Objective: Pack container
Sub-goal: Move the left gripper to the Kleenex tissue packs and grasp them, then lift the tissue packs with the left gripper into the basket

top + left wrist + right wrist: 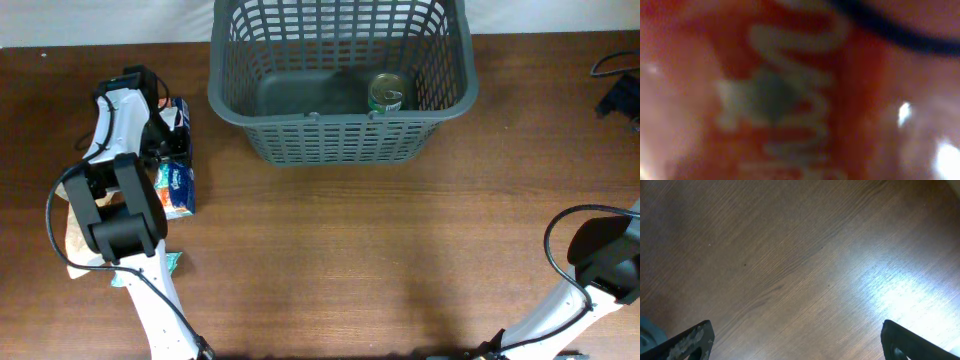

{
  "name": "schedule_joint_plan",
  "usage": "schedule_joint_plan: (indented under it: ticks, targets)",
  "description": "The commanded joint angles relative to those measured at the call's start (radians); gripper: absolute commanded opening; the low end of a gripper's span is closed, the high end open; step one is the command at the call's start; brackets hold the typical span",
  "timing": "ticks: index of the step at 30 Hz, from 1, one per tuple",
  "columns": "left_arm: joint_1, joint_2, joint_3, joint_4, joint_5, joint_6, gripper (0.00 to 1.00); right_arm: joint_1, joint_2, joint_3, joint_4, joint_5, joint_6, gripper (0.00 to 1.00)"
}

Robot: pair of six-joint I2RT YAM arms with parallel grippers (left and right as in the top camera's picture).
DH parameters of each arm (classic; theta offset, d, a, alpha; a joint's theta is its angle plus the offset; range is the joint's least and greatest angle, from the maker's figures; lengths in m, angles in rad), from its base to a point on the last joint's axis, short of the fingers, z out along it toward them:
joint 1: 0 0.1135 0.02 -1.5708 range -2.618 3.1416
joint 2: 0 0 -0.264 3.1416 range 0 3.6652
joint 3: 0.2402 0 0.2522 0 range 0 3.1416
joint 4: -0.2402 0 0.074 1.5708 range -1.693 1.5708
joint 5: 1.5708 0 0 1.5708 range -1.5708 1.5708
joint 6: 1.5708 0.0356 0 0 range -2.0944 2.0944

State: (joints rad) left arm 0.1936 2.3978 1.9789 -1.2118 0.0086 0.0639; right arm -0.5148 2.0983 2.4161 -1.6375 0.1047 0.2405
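Two tools, right tool (pixel 796 341) spread wide, grip of left tool (pixel 170 135) unclear, container (pixel 340 142) to its right

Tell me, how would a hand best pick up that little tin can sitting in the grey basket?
Probably from straight above, closing on the round sides of the tin can. It stands upright, lid up, and the tall slotted walls of the basket block any sideways approach. It sits close to the near wall, so fingers on its left and right flanks likely fit best.
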Motion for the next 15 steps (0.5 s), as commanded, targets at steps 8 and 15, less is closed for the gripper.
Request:
schedule_joint_plan:
  ticks: [8, 15]
  targets:
    - [0.000, 0.021, 0.014, -0.060, -0.033, -0.145, 0.02, -0.003, -0.010, -0.005, 0.003, -0.003, 0.012, 0.99]
    - [0.026, -0.129, 0.157, -0.114, -0.084, -0.176, 0.02, -0.003, -0.010, -0.005, 0.003, -0.003, 0.012, 0.99]
